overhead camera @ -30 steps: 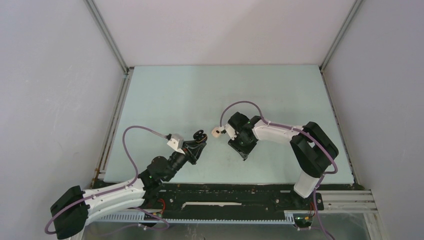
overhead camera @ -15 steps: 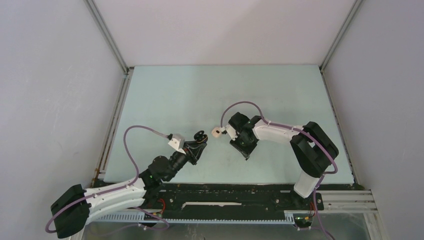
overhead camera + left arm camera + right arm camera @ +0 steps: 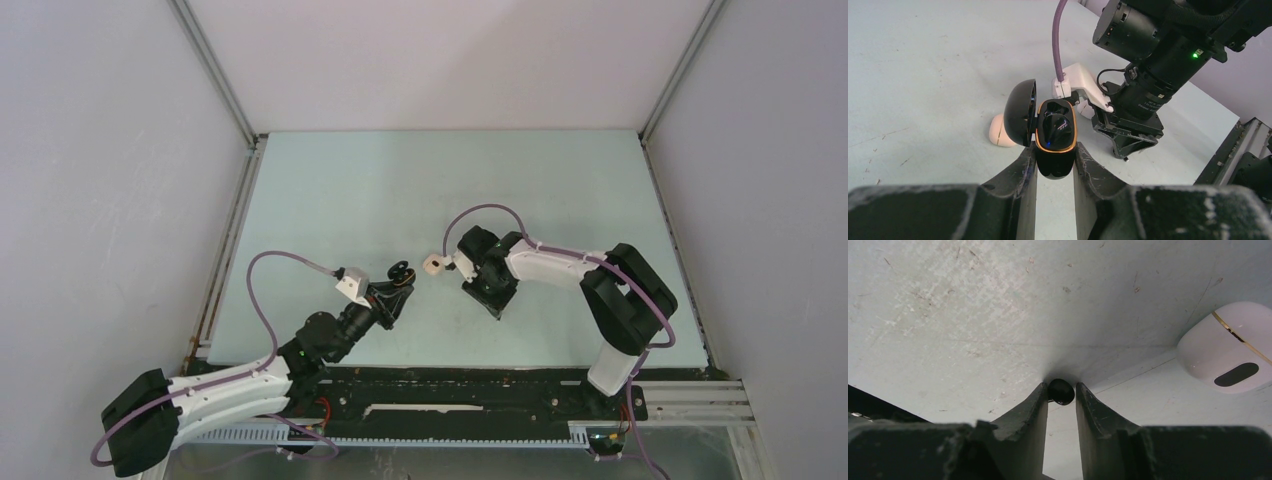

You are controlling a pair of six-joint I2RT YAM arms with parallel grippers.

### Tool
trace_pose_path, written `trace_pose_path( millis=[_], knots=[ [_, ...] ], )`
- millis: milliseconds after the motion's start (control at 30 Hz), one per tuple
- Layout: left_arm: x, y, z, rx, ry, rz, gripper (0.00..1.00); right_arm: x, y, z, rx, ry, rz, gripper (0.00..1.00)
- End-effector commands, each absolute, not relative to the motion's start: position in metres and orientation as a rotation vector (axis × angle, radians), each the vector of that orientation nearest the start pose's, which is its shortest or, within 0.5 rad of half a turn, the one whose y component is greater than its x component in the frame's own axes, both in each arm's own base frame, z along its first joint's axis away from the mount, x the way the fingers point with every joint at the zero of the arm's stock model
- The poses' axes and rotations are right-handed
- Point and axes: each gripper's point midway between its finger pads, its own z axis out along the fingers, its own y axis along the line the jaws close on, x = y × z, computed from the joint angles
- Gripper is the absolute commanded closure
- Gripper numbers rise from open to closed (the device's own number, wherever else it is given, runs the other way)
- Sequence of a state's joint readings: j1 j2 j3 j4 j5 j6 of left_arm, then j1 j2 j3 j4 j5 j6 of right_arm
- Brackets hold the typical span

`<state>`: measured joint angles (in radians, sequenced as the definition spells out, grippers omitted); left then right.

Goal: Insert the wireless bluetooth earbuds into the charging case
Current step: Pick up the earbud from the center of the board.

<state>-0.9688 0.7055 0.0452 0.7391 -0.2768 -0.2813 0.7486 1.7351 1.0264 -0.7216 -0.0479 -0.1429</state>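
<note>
While the left end effector [image 3: 1054, 161] is clamped on the lower body of a black charging case [image 3: 1055, 145], one finger pressed to each side, the case stands upright with its orange-rimmed mouth facing up. Its lid [image 3: 1020, 119] is swung open to the left. The wells inside are dark and glossy, and I cannot tell whether a bud sits in them.

Just beyond the open lid, a pale white case [image 3: 999, 133] lies closed on the tabletop [image 3: 400, 180].

The right end effector [image 3: 1061, 390] points down at the tabletop with its fingers drawn in on a small black earbud [image 3: 1061, 393], which touches both fingertips. The bud sits at the very tips. Whether it rests on the surface or hangs just above it is not clear. The white case, with a thin gold seam and a dark oval window, lies near it, apart from the fingers.

From above, both end effectors are apart near the middle of the tabletop, closer to the near edge than the far one. The black case is just left of the right arm's wrist.
</note>
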Motion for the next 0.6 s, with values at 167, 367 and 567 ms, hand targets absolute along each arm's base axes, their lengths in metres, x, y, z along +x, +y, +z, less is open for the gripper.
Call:
trace_pose_path(
  millis=[167, 367, 567],
  knots=[
    [0.201, -0.225, 0.184, 0.253, 1.453, -0.837, 0.99, 0.201, 0.192, 0.007, -1.328, 2.727, 0.139, 0.82],
    [0.202, -0.228, 0.184, 0.255, 1.455, -0.842, 0.99, 0.209, 0.195, 0.022, -1.334, 2.652, 0.146, 1.0],
    [0.202, -0.237, 0.184, 0.278, 1.457, -0.866, 0.99, 0.227, 0.198, 0.069, -1.311, 2.45, 0.172, 1.0]
  ],
)
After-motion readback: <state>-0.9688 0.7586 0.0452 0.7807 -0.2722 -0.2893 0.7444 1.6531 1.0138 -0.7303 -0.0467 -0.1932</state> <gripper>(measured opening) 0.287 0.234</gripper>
